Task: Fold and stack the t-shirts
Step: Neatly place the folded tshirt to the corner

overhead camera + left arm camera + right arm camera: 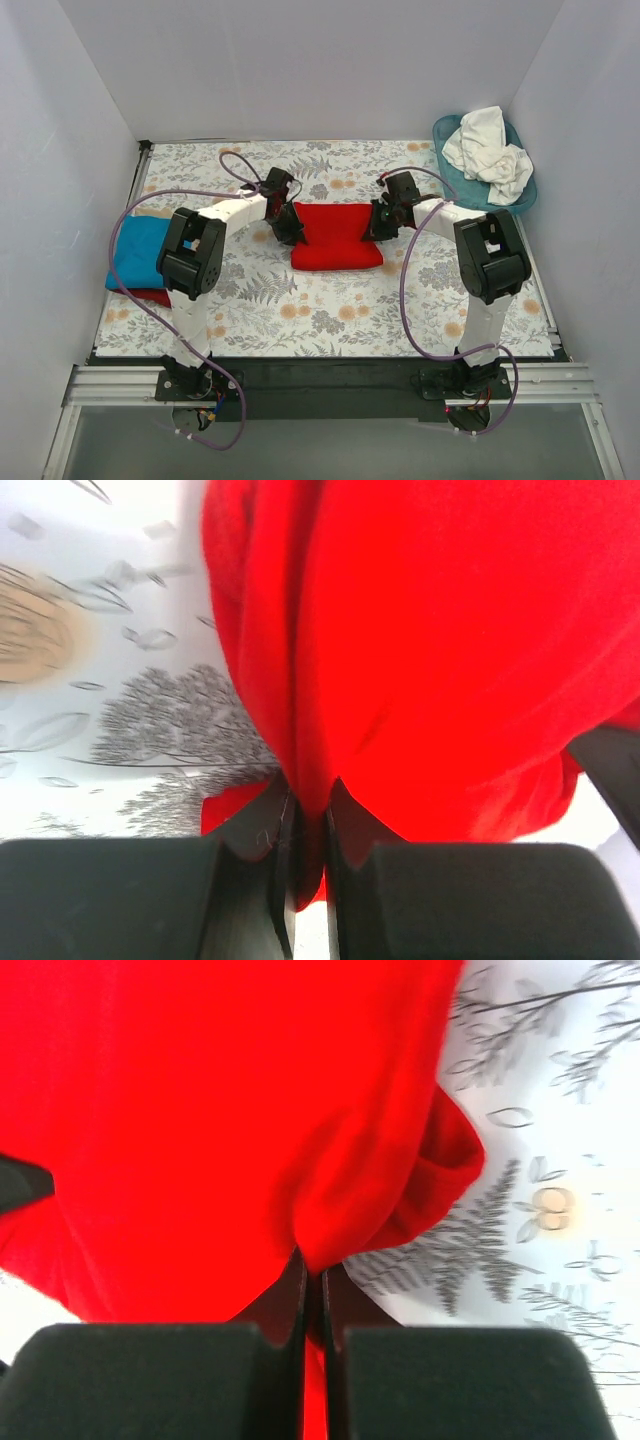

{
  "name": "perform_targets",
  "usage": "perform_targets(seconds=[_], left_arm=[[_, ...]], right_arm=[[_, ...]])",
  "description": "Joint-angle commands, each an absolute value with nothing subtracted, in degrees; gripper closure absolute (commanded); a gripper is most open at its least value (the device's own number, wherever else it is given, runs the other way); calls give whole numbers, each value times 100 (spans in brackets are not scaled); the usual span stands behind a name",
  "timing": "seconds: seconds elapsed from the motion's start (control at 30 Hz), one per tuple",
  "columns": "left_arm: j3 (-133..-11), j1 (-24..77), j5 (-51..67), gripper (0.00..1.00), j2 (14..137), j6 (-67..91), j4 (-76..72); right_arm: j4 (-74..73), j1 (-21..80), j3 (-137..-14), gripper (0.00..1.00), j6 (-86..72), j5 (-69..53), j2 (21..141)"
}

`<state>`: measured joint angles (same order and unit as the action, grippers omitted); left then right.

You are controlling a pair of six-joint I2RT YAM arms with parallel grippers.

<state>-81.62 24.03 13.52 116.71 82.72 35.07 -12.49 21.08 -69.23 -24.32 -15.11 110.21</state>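
The desk (330, 310), covered with a floral-patterned cloth, lies between white walls (300, 70); the left arm (195, 252) and the right arm (490, 258) reach from its near edge toward its middle.

The red t-shirt (335, 238) lies at the middle of the desk between the two arms, folded into a wide rectangle with its near edge bowed a little. The turquoise t-shirt (138, 250) rests folded at the left edge of the desk, well apart from the red one; a strip of red cloth (150, 297) shows beneath its near edge, and what it belongs to cannot be told.

The teal basket (527, 192) sits in the far right corner; the white t-shirts (488, 150) lie crumpled in a heap inside it, rising above its rim.

The left hand (290, 225) is at the left side of the red t-shirt; in the left wrist view its fingers (255, 825) stand narrow, nearly together, with a fold of red cloth pinched between them. The right hand (381, 222) is at the right side of the same t-shirt; in the right wrist view its fingers (275, 1305) are pressed all but together on a pleat of red cloth. Both hands hold the red t-shirt by opposite sides, low over the desk.
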Motion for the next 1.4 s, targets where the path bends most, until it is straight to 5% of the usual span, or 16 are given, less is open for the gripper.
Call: perform_targets(seconds=[0.0, 0.4, 0.93, 1.37], left_arm=[[-8648, 2303, 678, 100, 11628, 7998, 4067], [-9184, 1741, -596, 100, 10504, 7611, 5377], [-7692, 54, -1406, 100, 7982, 8094, 6223], [-6557, -737, -1837, 100, 6434, 8728, 6451]], right_arm=[[-1231, 2329, -7198, 99, -2715, -1591, 10732], [-1213, 3269, -8804, 99, -3269, -1810, 10731], [-1038, 4552, -13384, 99, -3182, -2575, 13691], [1405, 5387, -13887, 99, -3480, -1724, 14519]])
